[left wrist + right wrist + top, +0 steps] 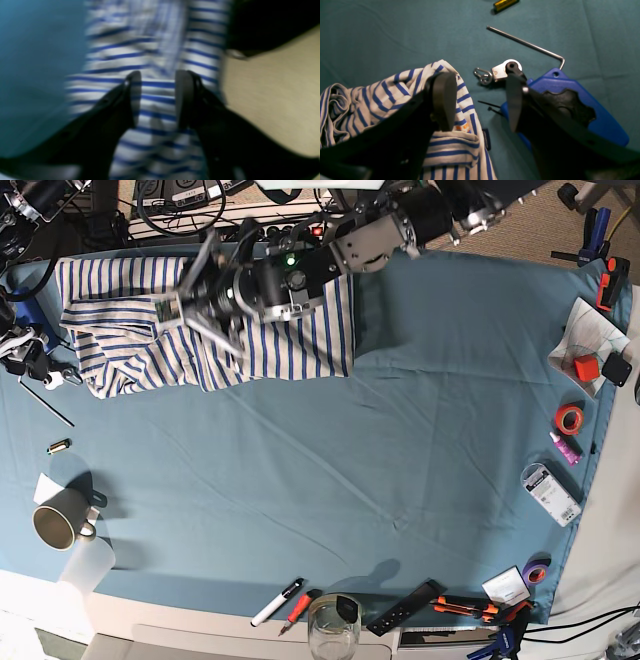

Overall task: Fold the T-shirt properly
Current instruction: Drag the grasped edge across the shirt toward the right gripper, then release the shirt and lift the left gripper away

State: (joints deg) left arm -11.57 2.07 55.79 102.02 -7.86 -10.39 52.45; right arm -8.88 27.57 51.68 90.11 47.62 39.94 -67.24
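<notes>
Two grippers parted, holding nothing | left gripper (pixel 156 80) above T-shirt (pixel 155 110) | right gripper (pixel 480 100) beside bunched hem | folding unfinished

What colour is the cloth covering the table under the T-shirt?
Plain teal cloth, seen best in the base view; the T-shirt on it is white with blue stripes.

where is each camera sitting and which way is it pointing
Left wrist: rides the left arm, looking down past the open left hand onto the T-shirt, blurred.
Right wrist: rides the right arm, looking past the open right hand at the shirt's edge, a hex key and a blue tool.
Base: overhead, looking down on the teal table cloth; both arms show.
All three views share the T-shirt.
</notes>
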